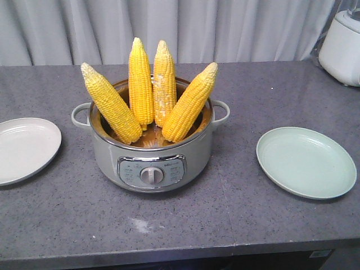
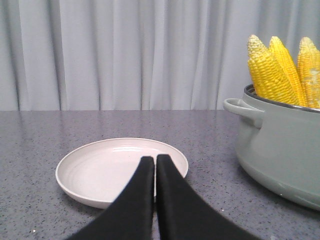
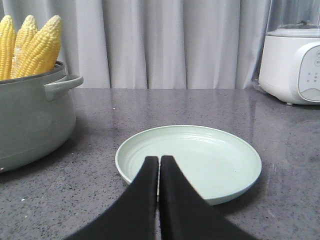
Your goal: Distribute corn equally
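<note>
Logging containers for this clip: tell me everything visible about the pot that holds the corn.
The pot is a round, pale grey-green electric cooker with a shiny metal rim, a loop handle on each side and a front control panel with a silver dial. Lidless, it stands upright on the grey speckled counter between a white plate and a green plate, touching neither. Four yellow corn cobs stand in it, tips up and fanned out, the outer two leaning over its rim.
</note>
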